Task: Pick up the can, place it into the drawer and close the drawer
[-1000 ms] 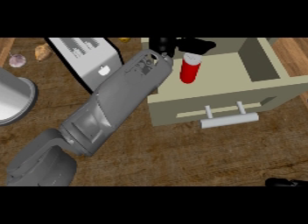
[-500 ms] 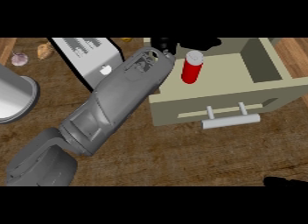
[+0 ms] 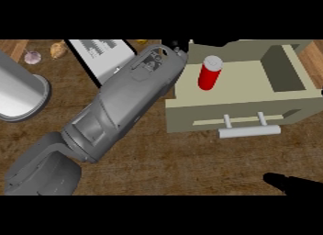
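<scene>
head view: can (image 3: 209, 73) upright in drawer (image 3: 245, 108)

place: kitchen | cues: wooden counter (image 3: 191, 160); open drawer (image 3: 245, 98); garlic (image 3: 32, 57)

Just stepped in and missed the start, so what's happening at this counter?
The red can stands upright inside the open drawer. The left hand is at the drawer's back left corner, beside the can, with its fingers mostly hidden. The right hand shows low at the lower right, away from the drawer. The drawer, with its handle facing the robot, is not yet closed.
</scene>
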{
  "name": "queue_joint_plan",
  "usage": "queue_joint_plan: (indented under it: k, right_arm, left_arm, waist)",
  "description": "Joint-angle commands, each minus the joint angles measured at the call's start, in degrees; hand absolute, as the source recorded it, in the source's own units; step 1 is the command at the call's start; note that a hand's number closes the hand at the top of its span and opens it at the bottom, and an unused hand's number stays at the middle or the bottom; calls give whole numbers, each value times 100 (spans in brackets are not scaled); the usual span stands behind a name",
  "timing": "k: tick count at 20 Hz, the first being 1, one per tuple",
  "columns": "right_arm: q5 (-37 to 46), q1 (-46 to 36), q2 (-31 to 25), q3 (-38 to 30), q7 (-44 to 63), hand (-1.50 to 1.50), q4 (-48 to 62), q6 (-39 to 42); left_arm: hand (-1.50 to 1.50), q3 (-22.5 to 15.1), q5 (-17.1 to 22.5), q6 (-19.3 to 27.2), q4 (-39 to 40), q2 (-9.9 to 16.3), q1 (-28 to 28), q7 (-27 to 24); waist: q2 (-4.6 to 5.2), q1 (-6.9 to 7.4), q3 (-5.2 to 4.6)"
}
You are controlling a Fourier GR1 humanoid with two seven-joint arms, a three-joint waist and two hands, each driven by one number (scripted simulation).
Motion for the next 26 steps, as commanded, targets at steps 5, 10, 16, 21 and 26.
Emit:
queue_joint_plan:
  k: [5,10,16,21,26]
  right_arm:
    - [2068,-472,-277,785,-175,-150,1054,-458]
    - [2821,-740,-161,1125,-185,-150,1990,-801]
    - [3306,-1029,160,1092,-389,-150,3207,-1709]
    - [3611,-1378,430,1012,-467,-150,4268,-2378]
    - [3578,-1801,318,582,-883,-150,5421,-2990]
  left_arm:
    - [-150,-136,44,183,-252,0,-166,365]
    - [-150,55,-120,96,-175,14,-110,342]
    - [-150,-82,-337,43,-907,587,3,1061]
    - [-150,-69,-512,-102,-1495,1182,405,1308]
    - [-150,-246,-678,9,-2384,1546,878,1740]
  waist:
    - [-68,300,1]
    - [-91,401,-1]
    - [-154,566,-1]
    - [-143,574,-2]
    - [-141,653,2]
